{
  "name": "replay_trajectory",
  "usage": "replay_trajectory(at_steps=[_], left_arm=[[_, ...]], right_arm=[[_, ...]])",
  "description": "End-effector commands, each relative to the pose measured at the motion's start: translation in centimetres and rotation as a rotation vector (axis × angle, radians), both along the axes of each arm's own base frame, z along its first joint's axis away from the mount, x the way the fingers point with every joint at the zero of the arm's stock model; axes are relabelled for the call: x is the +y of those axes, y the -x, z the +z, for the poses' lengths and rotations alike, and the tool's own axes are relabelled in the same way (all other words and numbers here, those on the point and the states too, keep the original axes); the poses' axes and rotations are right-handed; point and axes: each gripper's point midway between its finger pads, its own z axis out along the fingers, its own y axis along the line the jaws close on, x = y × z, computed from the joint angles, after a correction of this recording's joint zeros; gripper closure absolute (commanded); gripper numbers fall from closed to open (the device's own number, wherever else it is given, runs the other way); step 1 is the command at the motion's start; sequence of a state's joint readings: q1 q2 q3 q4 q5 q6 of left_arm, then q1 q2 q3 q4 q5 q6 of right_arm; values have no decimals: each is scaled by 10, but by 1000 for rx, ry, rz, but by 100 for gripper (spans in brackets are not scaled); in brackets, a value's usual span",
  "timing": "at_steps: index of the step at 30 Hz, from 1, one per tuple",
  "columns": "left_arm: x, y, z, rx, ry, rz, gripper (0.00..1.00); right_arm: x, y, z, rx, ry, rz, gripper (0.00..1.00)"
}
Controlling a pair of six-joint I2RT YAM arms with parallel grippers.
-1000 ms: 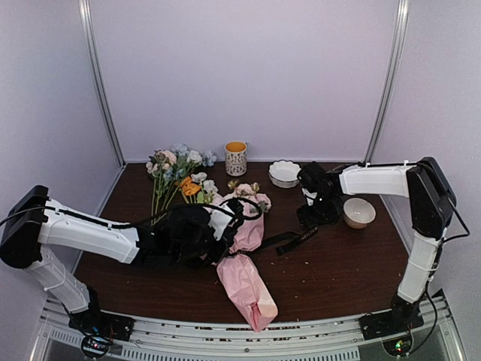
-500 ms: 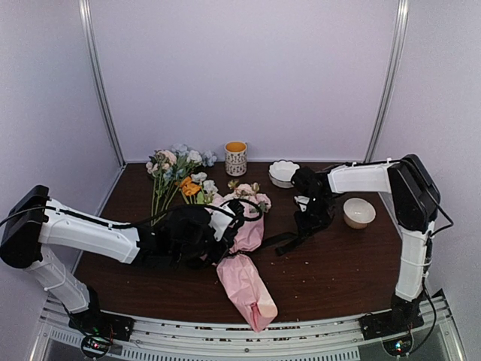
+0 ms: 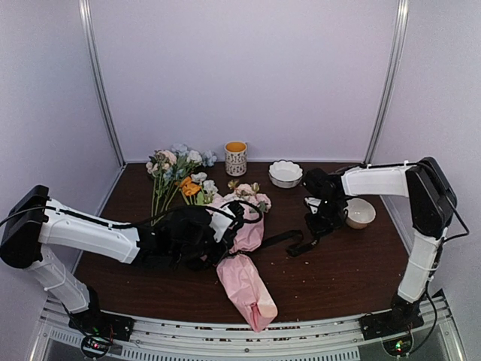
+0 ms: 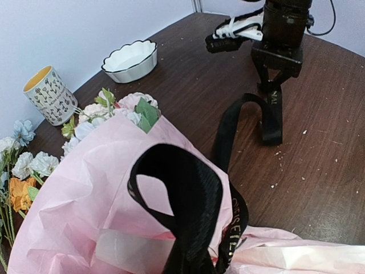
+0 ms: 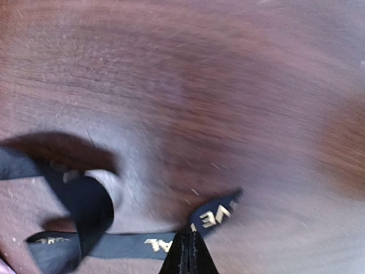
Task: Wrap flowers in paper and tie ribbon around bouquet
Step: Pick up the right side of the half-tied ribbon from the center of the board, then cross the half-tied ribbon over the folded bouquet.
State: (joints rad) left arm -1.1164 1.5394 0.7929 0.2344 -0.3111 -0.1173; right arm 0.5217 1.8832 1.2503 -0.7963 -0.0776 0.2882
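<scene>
The bouquet (image 3: 245,280) lies mid-table as a cone of pink paper (image 4: 80,194), with its blooms (image 3: 249,192) pointing to the back. A black ribbon (image 3: 279,239) runs from it to the right. My left gripper (image 3: 224,235) is shut on the ribbon at the bouquet's waist, where a loop (image 4: 191,191) stands up over the paper. My right gripper (image 5: 187,250) is shut on the ribbon's gold-lettered free end (image 5: 214,214), just above the table. Loose flowers (image 3: 177,170) lie at the back left.
A patterned cup (image 3: 236,158) and a white scalloped bowl (image 3: 285,173) stand at the back. A beige bowl (image 3: 359,212) sits just right of my right wrist. White crumbs dot the dark wooden table (image 3: 338,271).
My right gripper dipped left onto the ribbon's end, closed on it and drew it rightward toward the beige bowl. The left arm and bouquet have not moved.
</scene>
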Motion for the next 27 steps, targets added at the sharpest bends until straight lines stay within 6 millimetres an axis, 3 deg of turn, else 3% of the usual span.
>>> replay_trajectory(at_steps=[1,4,7,10,14,18,21,24,27], left_arm=[[-8,0,17,-27,45,-29,100],[-9,3,18,-37,64,-50,100],[-10,8,22,-50,100,-70,100],[-8,16,27,-96,140,-82,100],[-7,27,24,-117,130,-113,100],[-10,40,25,-139,127,-153,100],[-8,43,25,-154,129,-156,100],[-7,44,25,-153,138,-155,100],[-7,43,26,-153,143,-146,100]], right_arm=[[-8,-18,73,-186,-21,-35,100],[38,-26,141,-331,-207,61,100],[117,-13,224,-478,-405,258,100],[195,13,288,-560,-572,408,100],[299,60,321,-542,-739,604,100],[362,95,323,-490,-828,688,100],[380,103,307,-438,-849,688,100],[383,106,294,-414,-845,685,100],[375,101,289,-435,-791,680,70]])
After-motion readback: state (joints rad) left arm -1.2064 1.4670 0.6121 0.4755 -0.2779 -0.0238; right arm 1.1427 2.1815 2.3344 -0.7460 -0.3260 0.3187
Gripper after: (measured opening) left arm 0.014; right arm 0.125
